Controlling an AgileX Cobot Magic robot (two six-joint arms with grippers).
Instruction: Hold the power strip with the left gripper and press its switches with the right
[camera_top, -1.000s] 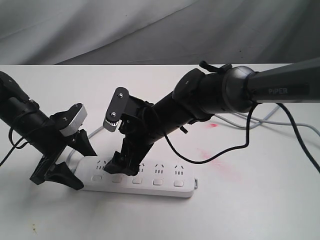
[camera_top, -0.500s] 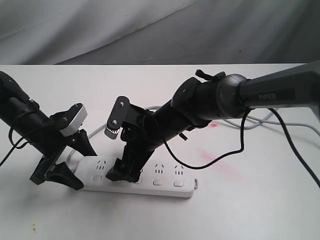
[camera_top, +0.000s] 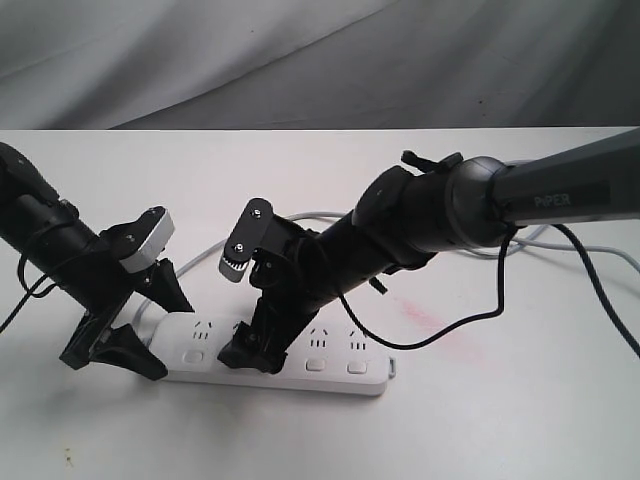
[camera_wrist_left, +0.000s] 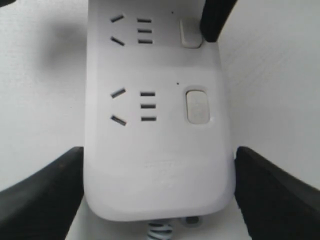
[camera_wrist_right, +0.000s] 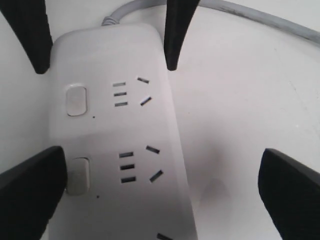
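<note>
the power strip (camera_top: 335, 352) lies lengthwise across both arms. the left gripper (camera_top: 165, 335) straddles its cord end, clamping unclear. the right gripper (camera_top: 252, 355), spread wide, sets one finger (camera_wrist_left: 215, 20) at its second switch (camera_wrist_left: 191, 32).

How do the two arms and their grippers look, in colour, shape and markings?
The left arm is slim and black, with a small white-grey rounded block at its wrist. The right arm is thicker, black to dark grey, marked PIPER, with loose black cables. The left gripper and right gripper are black two-fingered claws.
</note>
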